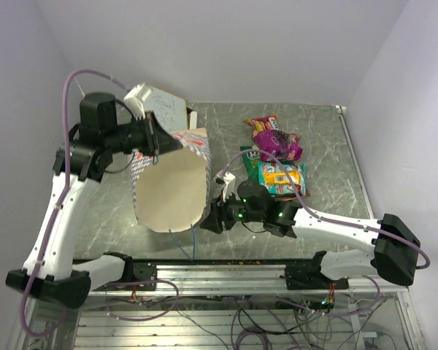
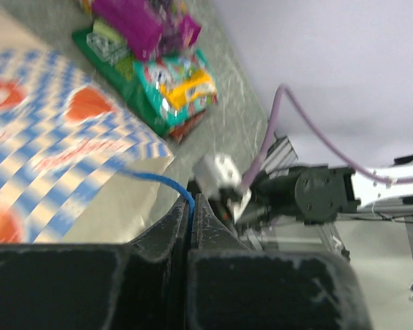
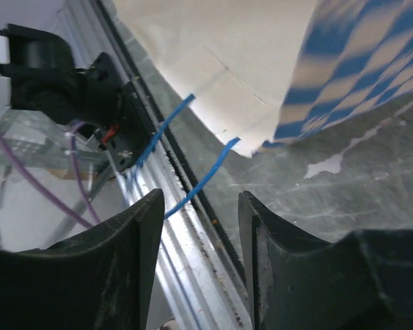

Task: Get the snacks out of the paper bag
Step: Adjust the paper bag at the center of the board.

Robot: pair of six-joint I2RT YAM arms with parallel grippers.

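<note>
Left tool (image 1: 158, 140) is up off the table (image 1: 325, 138), its jaws pressed together and pinched on a blue cord handle at the far end of the paper bag (image 1: 171, 191). The bag hangs tilted from it, with the cream side facing up and the checkered side just showing. Right tool (image 3: 199, 199) sits low at the bag's near right corner with its jaws apart and nothing between them, a blue cord handle (image 3: 208, 173) dangling just beyond them. The bag's edge is just ahead of its fingertips, not touching. The snacks (image 1: 277, 157) are piled on the table to the right of the bag, just beyond the right arm.
</note>
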